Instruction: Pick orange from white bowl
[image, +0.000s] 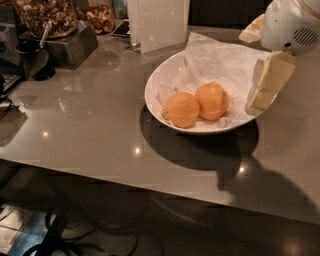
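1. Camera view: we look down on a grey, glossy counter (90, 125), with the white bowl (151, 95) right of centre on it.
2. The bowl is lined with crumpled white paper (225, 62), which rises above the far rim and spills over it.
3. The orange (212, 101) lies inside the bowl on the paper, near the front wall. It is the deeper-coloured, rounder fruit.
4. Touching its left side is a paler, more oval fruit (180, 109), also on the paper.
5. The gripper (262, 97) hangs at the bowl's right rim, its pale tip pointing down over the paper's edge, under a rounded white arm housing (292, 25).
6. It is to the right of the orange and apart from it, holding nothing that we can see. Its jaws are released.
7. Behind the bowl stands an upright white card (157, 22).
8. At the far left are a dish of nuts (47, 15), a metal box (75, 45) and a dark cup (35, 60).
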